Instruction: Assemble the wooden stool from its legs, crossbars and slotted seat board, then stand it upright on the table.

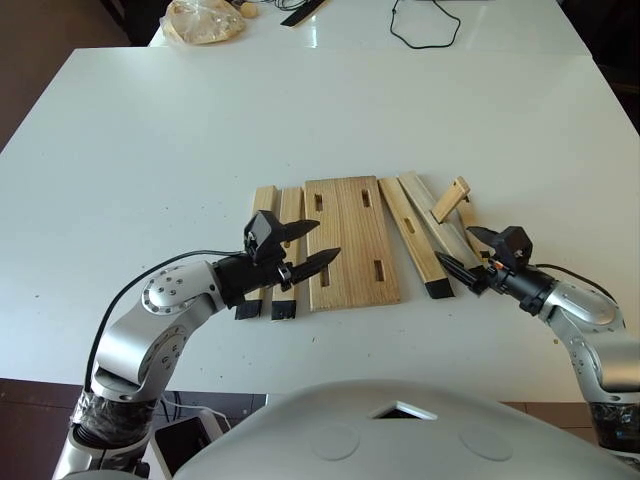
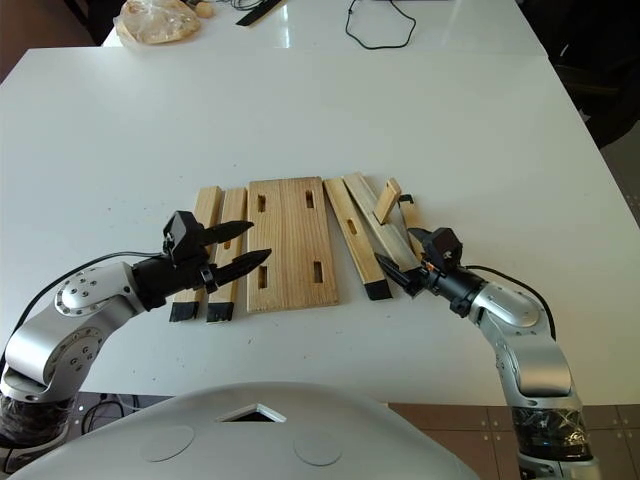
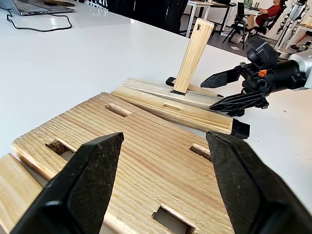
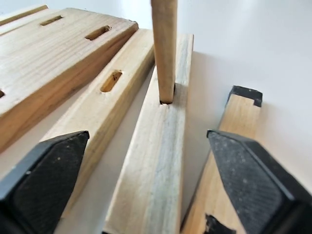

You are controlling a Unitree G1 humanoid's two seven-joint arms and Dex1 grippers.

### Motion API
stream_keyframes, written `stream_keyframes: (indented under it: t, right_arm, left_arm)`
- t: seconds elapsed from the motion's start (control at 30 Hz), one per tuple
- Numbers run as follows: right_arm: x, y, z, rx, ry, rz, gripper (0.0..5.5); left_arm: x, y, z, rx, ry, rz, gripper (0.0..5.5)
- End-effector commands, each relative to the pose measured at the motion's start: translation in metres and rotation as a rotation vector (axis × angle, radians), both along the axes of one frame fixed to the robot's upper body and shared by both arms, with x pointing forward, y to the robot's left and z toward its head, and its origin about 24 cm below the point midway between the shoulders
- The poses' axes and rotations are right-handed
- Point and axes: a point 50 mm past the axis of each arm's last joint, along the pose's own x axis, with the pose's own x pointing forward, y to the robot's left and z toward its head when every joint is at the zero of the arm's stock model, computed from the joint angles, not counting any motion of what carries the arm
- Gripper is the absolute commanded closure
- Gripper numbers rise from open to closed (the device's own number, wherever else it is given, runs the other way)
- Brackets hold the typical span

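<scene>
The slotted seat board (image 1: pixel 352 240) lies flat mid-table. Two legs (image 1: pixel 275 250) with black tips lie side by side to its left, and two more legs (image 1: pixel 420 232) to its right. A short crossbar (image 1: pixel 452 200) stands tilted in the slot of the outer right leg (image 4: pixel 161 161). My left gripper (image 1: pixel 322 240) is open, hovering over the board's left edge (image 3: pixel 131 146). My right gripper (image 1: pixel 455 246) is open just right of the right-hand legs, its fingers either side of the leg holding the crossbar (image 4: pixel 164 48). Another wooden piece (image 4: pixel 234 136) lies beside it.
On a second table at the back are a clear plastic bag (image 1: pixel 205 20), a black cable (image 1: pixel 425 25) and a dark object (image 1: pixel 300 12). White tabletop (image 1: pixel 150 150) stretches wide to the left and behind the parts. The front edge runs close below both grippers.
</scene>
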Motion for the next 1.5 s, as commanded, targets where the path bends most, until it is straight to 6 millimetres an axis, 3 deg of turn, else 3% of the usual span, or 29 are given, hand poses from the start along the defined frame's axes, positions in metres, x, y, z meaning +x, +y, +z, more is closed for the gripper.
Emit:
stream_keyframes:
  t: [0.03,0.3,0.8,1.0,1.23,1.5]
  right_arm:
    - [0.001,-0.002,-0.006,-0.036,-0.001,0.013,1.04]
    - [-0.003,0.002,-0.013,-0.054,0.007,0.036,1.04]
    - [-0.003,-0.001,-0.021,-0.083,0.056,0.001,3.23]
    - [-0.001,0.000,-0.020,-0.063,0.053,-0.001,3.45]
    - [0.009,0.003,-0.006,0.004,-0.009,-0.028,3.45]
    - [0.025,0.013,0.030,0.231,-0.153,-0.042,3.45]
  left_arm:
    - [0.001,-0.001,0.000,0.013,0.001,0.002,2.35]
    - [0.001,-0.002,0.000,0.013,0.006,0.002,2.35]
    - [0.002,-0.003,-0.001,0.016,0.009,0.005,2.35]
    - [0.001,-0.003,-0.002,0.014,0.009,0.013,2.35]
    - [0.002,-0.002,-0.001,0.008,0.008,0.022,2.35]
    - [0.029,0.005,0.004,-0.007,-0.010,0.208,2.35]
